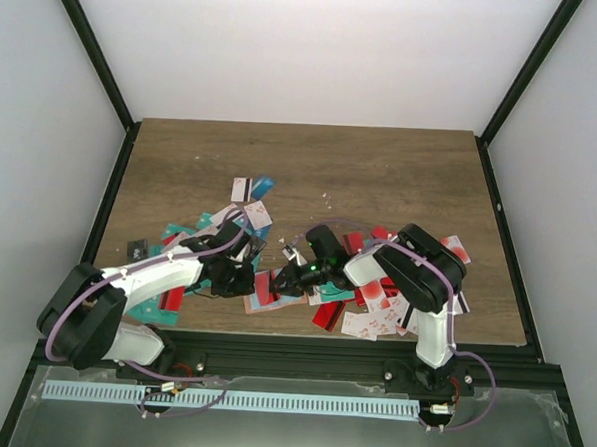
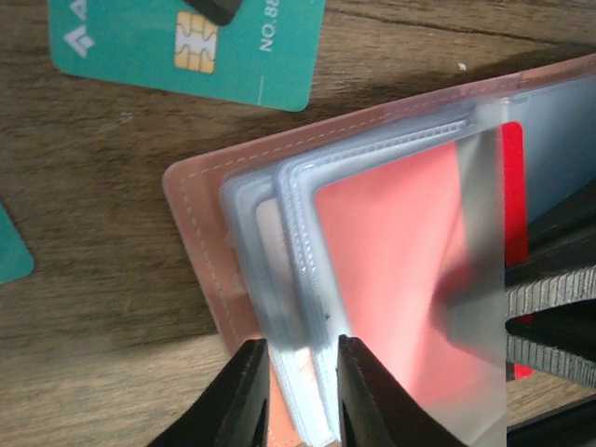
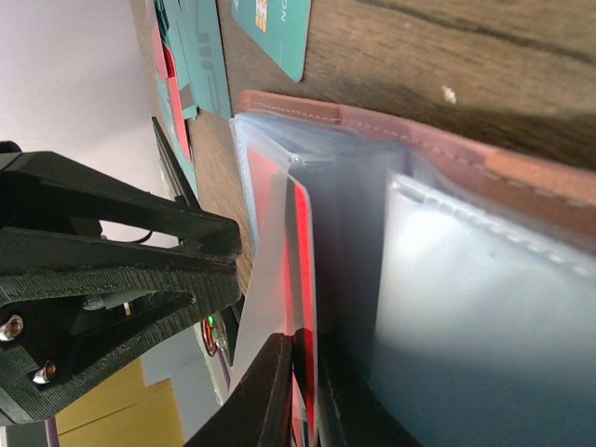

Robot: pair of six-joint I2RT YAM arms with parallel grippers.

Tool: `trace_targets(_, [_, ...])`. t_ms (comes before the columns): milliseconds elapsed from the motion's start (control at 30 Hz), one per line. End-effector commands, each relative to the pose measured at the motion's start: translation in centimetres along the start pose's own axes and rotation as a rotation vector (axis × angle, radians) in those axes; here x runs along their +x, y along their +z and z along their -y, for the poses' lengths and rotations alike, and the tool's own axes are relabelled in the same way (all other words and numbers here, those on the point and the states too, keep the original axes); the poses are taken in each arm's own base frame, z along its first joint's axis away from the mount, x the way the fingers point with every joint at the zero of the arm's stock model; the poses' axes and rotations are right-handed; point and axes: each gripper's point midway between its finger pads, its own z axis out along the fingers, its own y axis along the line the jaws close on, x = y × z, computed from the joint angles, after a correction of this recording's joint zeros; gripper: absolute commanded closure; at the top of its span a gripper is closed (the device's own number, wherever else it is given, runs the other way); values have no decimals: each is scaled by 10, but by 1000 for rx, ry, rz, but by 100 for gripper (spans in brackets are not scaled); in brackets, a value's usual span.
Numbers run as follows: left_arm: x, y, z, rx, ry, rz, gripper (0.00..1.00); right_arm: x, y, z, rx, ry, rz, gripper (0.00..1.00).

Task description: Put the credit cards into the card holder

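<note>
1 red card (image 3: 304,261) in right tool (image 3: 305,343); left tool (image 2: 303,345) straddles card holder (image 2: 198,244) sleeves.

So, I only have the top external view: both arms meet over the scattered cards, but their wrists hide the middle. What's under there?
Observer: The card holder lies open there, its clear sleeves fanned out.
Operator: Any card going in?
Observer: A red card sits partway in one sleeve, its edge between the right fingers.
Operator: And the left?
Observer: The left fingers straddle the sleeves' lower edge; a firm pinch can't be confirmed.
</note>
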Motion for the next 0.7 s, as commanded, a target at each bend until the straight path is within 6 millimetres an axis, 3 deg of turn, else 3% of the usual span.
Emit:
trace_targets(0, [-8, 5, 11, 37, 15, 7, 76, 15, 6, 23, 89, 64, -31, 90])
trace_targets(167, [-13, 12, 12, 26, 18, 1, 68, 19, 11, 16, 69, 40, -61, 89])
trace_targets(367, [-9, 24, 1, -29, 26, -31, 69, 22, 9, 12, 71, 21, -72, 88])
trace_targets(667, [3, 28, -22, -114, 26, -51, 75, 20, 1, 6, 139, -39, -79, 67])
